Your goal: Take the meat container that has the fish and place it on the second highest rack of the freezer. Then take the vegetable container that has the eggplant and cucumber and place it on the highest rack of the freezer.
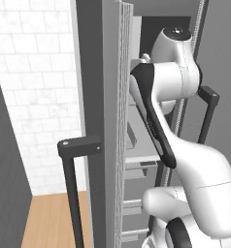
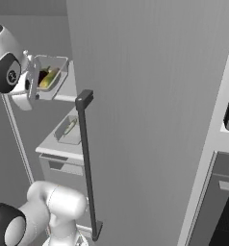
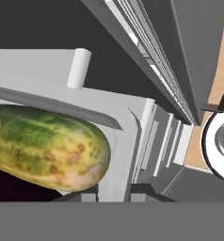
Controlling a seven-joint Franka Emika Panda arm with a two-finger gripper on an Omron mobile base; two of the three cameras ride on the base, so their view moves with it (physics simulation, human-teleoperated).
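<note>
My gripper (image 2: pixel 33 80) reaches into the open freezer (image 2: pixel 145 96) at top-shelf height and is shut on the rim of the grey vegetable container (image 2: pixel 53 77). The container holds the yellowish-green cucumber (image 2: pixel 49 79) beside the dark eggplant (image 2: pixel 42 76), and it hangs at the front edge of the highest rack (image 2: pixel 64 97). Close up in the hand view, the cucumber (image 3: pixel 43 150) lies over the eggplant (image 3: pixel 10 186) against the container wall (image 3: pixel 125 141). One shelf lower stands the meat container (image 2: pixel 68 130) with the small fish (image 2: pixel 70 126) in it.
The open freezer door (image 1: pixel 105 121) with its long black bar handle (image 2: pixel 85 163) stands close beside the arm. A second black handle (image 1: pixel 209 109) shows at the right. Grey drawers (image 2: pixel 63 166) sit under the shelves. The black-fronted oven (image 2: pixel 222 206) is at the far right.
</note>
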